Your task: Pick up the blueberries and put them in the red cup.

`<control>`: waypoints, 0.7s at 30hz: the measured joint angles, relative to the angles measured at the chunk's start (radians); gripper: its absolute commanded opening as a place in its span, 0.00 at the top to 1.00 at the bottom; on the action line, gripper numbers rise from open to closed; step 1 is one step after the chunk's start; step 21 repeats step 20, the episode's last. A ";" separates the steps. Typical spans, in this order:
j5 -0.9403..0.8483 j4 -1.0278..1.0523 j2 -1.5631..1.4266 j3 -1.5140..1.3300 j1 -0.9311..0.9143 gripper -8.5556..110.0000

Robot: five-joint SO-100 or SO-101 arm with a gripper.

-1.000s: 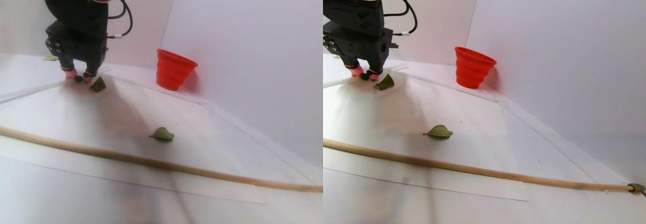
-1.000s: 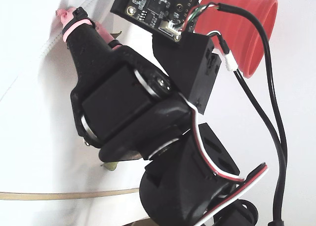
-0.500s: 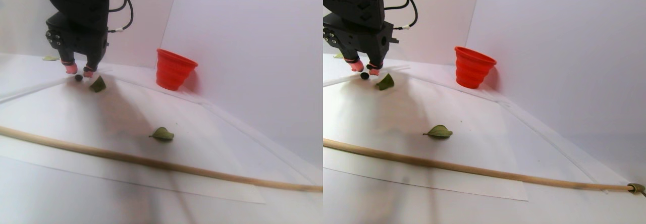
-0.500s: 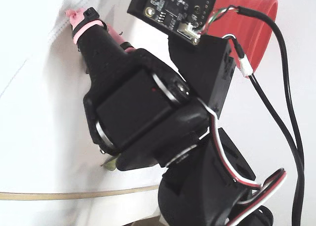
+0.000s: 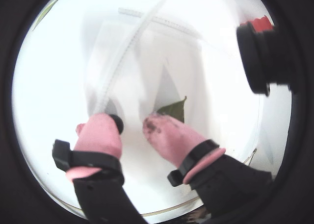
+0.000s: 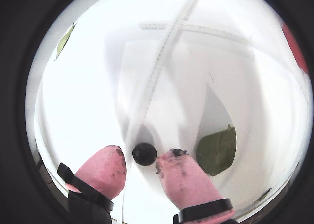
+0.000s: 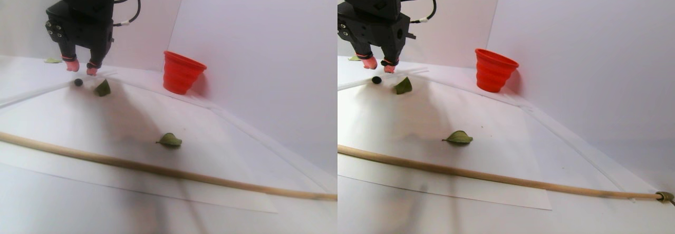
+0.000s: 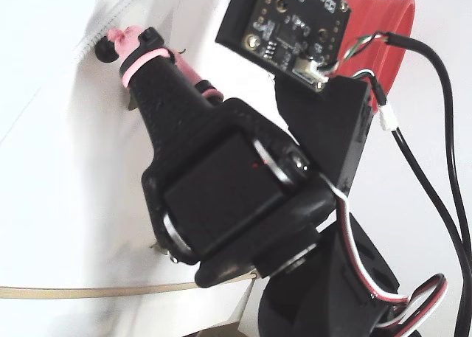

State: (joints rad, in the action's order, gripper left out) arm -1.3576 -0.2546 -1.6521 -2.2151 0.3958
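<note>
Gripper (image 6: 142, 167) hanging spread above blueberry (image 6: 144, 153), nothing pinched; berry lying on table, far from red cup (image 7: 182, 71).

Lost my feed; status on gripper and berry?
Gripper open, empty, above table. Blueberry on table between fingertips. Leaf beside it. Red cup clear.

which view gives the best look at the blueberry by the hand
A wrist view shows the blueberry best: whole and round on the white surface between the hand's pink fingertips. In the other wrist view a fingertip half hides it. The stereo pair shows a tiny dark dot below the hand. The fixed view shows only a dark bit.
</note>
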 measured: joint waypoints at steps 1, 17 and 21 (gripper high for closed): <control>0.000 0.003 0.000 -0.003 0.000 0.81; 0.000 0.014 0.000 -0.009 0.000 0.78; 0.000 0.003 0.005 -0.009 0.000 0.78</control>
